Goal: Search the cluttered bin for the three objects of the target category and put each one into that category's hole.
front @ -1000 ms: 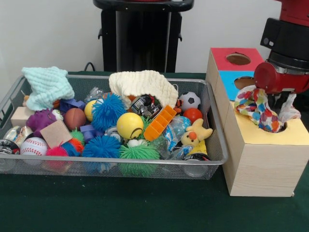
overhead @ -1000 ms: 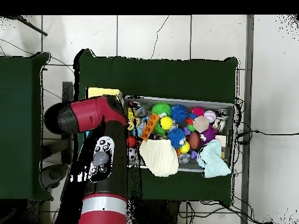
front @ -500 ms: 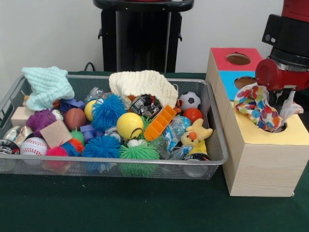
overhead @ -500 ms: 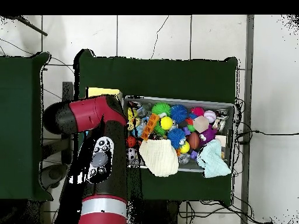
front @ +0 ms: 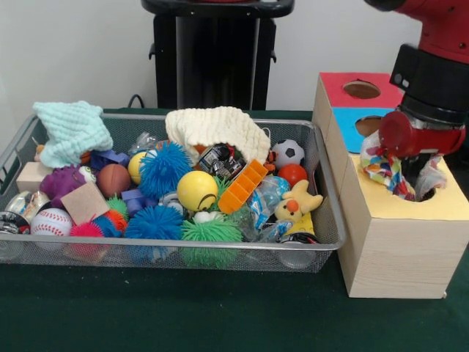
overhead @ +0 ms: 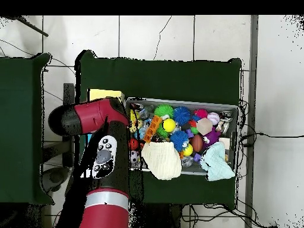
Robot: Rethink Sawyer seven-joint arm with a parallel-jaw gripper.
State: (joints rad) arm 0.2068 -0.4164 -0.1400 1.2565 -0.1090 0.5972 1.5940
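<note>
Green desk, bare along its front edge, carries the packed wire bin; at 3 o'clock, the hole box, where the pincer, grip state unclear, meets the spotted cloth in the yellow hole.

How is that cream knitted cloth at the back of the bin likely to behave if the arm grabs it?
The cream knitted cloth looks floppy: it drapes in a mound over the toys beneath it, so it would probably sag and trail when lifted. It seems light for its bulk. Its open knit may snag neighbours like the orange block, possibly dragging them along.
</note>
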